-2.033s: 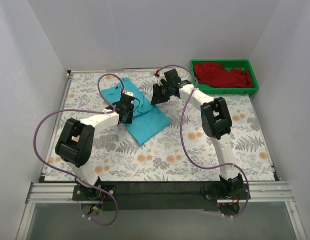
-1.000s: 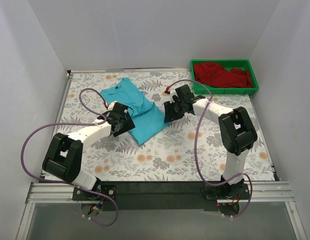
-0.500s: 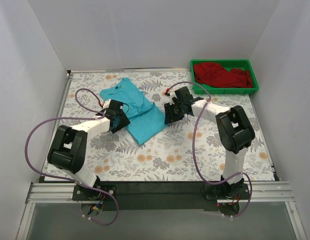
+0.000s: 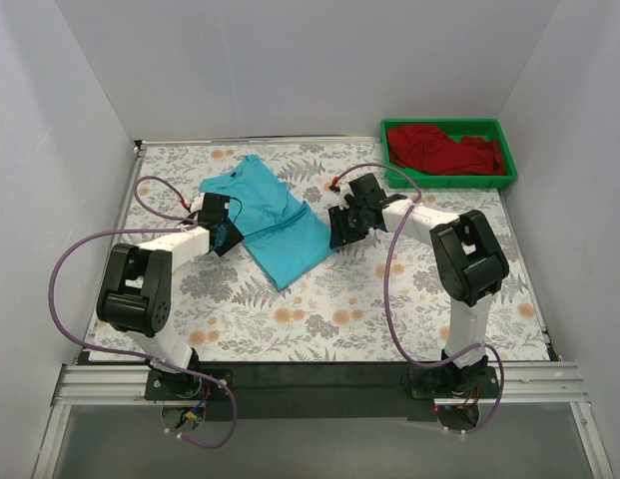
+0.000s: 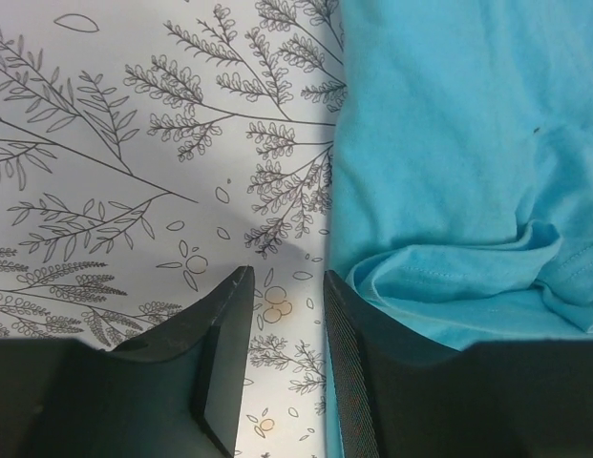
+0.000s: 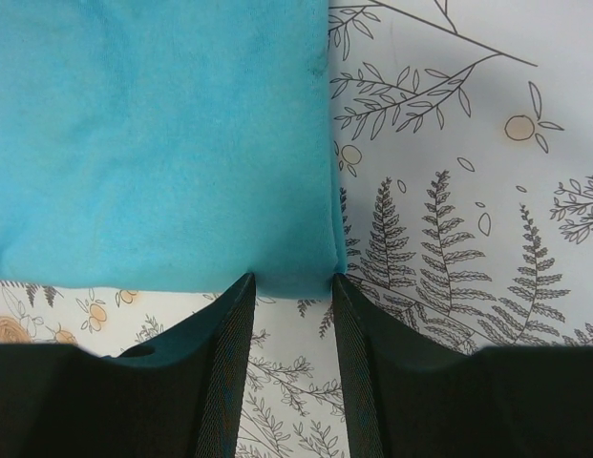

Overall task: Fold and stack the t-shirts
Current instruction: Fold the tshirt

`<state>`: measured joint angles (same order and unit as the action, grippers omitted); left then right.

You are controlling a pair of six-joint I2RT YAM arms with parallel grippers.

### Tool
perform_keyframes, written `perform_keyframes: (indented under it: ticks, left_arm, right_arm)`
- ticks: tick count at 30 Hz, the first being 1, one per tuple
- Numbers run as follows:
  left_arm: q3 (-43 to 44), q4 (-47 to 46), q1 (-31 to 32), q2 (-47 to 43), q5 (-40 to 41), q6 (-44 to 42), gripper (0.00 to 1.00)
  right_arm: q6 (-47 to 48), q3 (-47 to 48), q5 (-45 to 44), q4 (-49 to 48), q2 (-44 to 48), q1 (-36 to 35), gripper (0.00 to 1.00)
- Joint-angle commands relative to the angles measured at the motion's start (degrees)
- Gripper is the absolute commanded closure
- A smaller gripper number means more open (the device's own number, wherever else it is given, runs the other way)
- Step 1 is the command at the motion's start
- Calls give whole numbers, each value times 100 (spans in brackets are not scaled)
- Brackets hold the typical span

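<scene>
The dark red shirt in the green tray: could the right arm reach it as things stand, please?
Probably yes. The dark red shirt lies uncovered in the open-topped green tray, and nothing stands between it and the right gripper, whose open jaws sit at the turquoise shirt corner.

Top view: the left gripper (image 4: 228, 236) covers the left edge of the turquoise shirt (image 4: 285, 239), and the right gripper (image 4: 336, 236) covers its right corner. Whether the jaws touch the cloth is too small to tell. Both wrist views cut the shirt off at the frame edges. The red shirt (image 4: 444, 150) lies bunched in the tray (image 4: 507, 172), its outline indeterminate.
</scene>
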<state>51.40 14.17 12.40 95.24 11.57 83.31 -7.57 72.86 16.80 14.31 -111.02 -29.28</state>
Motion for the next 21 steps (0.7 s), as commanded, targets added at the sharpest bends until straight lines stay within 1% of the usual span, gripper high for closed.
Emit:
perform_keyframes:
  ticks: [1,6,9,10,11,13,17,21]
  left_arm:
    - [20,-178,-10,38,-190,-60,66]
    - [2,-196,-1,135,-270,-52,68]
    - [-16,-213,-10,135,-287,-69,68]
    - [-16,-222,-10,135,-305,-95,68]
    - [10,-231,-10,152,-322,-174,68]
    - [37,-222,-10,231,-436,-262,71]
    - [116,-222,-10,416,-840,-499,77]
    - [11,-213,-1,338,-1148,-657,79]
  right_arm:
    - [-16,220,-45,-191,-95,-8,62]
    - [-60,123,-62,-191,-288,-8,62]
    - [-95,-69,-63,-191,-289,-8,74]
    - [-104,-148,-71,-183,-262,-8,83]
    - [-147,-228,-54,-182,-227,-8,88]
    - [-200,-500,-19,-130,-69,-8,97]
    - [-350,-1062,122,124,273,-34,99]
    - [-578,-1739,139,441,931,-192,99]
